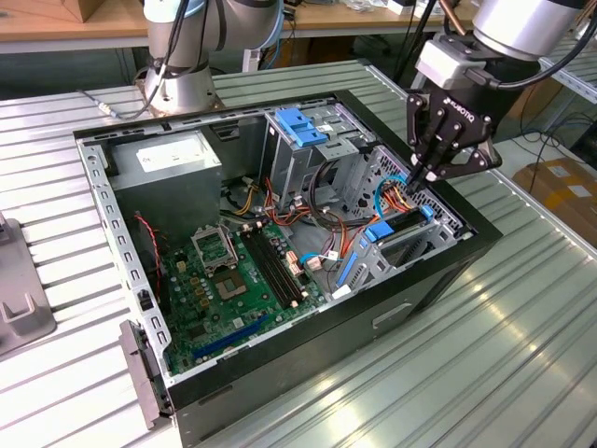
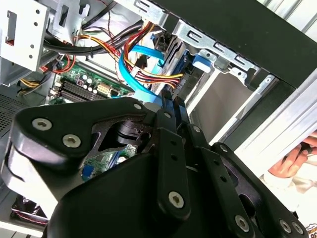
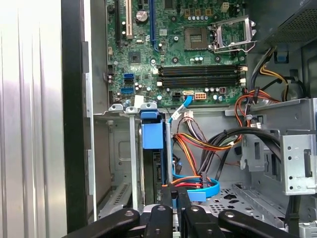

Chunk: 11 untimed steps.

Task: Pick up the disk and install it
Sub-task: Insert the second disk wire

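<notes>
The disk (image 1: pixel 402 224), dark with bright blue rails, sits on edge in the drive bay at the exterior view's right end of the open computer case (image 1: pixel 438 280). In the first wrist view its blue end tab (image 3: pixel 152 135) stands above the bay's metal wall. My gripper (image 1: pixel 417 179) hangs just over the disk's cabled end, with its fingers drawn together and something thin between them. In both wrist views the gripper (image 3: pixel 175 196) (image 2: pixel 171 102) is right beside the blue data cable (image 3: pixel 200 192) and the red, orange and yellow power wires (image 2: pixel 148 74).
A light-blue bracket on a grey metal cage (image 1: pixel 303 131) stands in the case behind the motherboard (image 1: pixel 242 271). The power supply (image 1: pixel 173 159) fills the back corner. Another arm's base (image 1: pixel 177 65) stands behind the case. A person's hand (image 2: pixel 292 161) is outside the case.
</notes>
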### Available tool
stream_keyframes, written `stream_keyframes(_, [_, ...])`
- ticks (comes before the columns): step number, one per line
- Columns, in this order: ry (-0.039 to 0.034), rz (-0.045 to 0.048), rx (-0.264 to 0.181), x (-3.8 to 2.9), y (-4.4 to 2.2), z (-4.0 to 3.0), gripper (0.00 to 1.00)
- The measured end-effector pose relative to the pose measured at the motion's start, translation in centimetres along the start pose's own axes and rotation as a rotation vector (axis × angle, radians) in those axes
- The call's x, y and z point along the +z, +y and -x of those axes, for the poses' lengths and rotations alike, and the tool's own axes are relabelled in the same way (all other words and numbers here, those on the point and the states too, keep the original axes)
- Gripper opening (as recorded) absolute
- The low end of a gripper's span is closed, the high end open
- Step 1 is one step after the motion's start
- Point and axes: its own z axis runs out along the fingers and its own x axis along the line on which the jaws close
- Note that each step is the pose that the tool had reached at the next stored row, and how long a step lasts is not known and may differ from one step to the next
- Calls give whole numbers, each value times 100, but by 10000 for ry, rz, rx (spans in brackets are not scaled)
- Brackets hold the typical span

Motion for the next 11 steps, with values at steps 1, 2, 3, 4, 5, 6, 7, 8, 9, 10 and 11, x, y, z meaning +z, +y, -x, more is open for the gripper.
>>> stream_keyframes(1, [0, 0, 0, 1, 5, -11, 16])
stream_keyframes(2, [1, 1, -1, 2, 16, -39, 16])
stream_keyframes(3, [1, 1, 0, 3, 21, -52, 16])
stream_keyframes(4, [2, 1, 0, 4, 27, -62, 16])
stream_keyframes(5, [1, 0, -1, 7, 38, -76, 16])
stream_keyframes(6, [1, 1, -1, 8, 45, -84, 16])
stream_keyframes(7, [1, 1, 0, 10, 55, -93, 16])
stream_keyframes(8, [-1, 1, -1, 12, 61, -97, 16])
stream_keyframes(9, [-2, 1, -1, 18, 70, -104, 16])
stream_keyframes(10, [0, 1, -1, 22, 73, -107, 16])
stream_keyframes(11, [1, 1, -1, 27, 76, -108, 16])
